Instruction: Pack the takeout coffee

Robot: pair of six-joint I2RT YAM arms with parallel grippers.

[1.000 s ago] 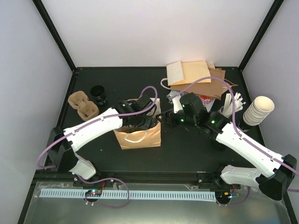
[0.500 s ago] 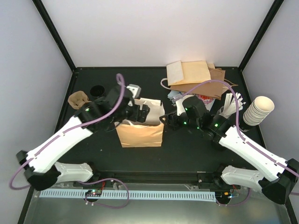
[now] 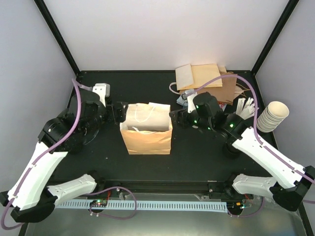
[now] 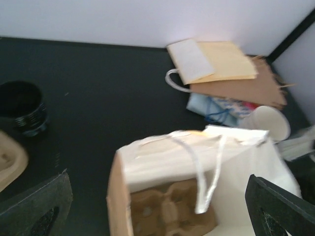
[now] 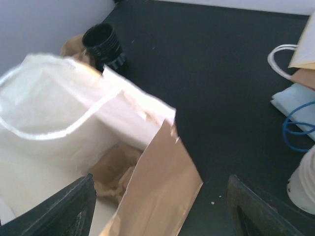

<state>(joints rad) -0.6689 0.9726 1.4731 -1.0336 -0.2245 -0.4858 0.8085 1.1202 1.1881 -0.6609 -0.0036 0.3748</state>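
Your left hand (image 3: 120, 112) and right hand (image 3: 173, 118) flank the open brown paper bag (image 3: 146, 140), jaws apart and empty. A brown pulp tray (image 4: 167, 211) shows inside. The black-lidded cream paper cup isn't visible in any view, so the pick looks not yet done; next you locate it and grasp it upright.

We've got the paper bag (image 3: 146, 130) standing mid-table, with a pulp tray (image 4: 167, 214) down inside it. The left gripper (image 3: 119, 114) sits just left of the bag and the right gripper (image 3: 173, 118) just right of it. Far right is a pile of flat bags (image 3: 204, 78), and nearer, by the right edge, a stack of cups (image 3: 272, 117). Off to the bag's left is a stack of lids (image 4: 22, 105), with a spare tray (image 4: 7, 160) just nearer than that.
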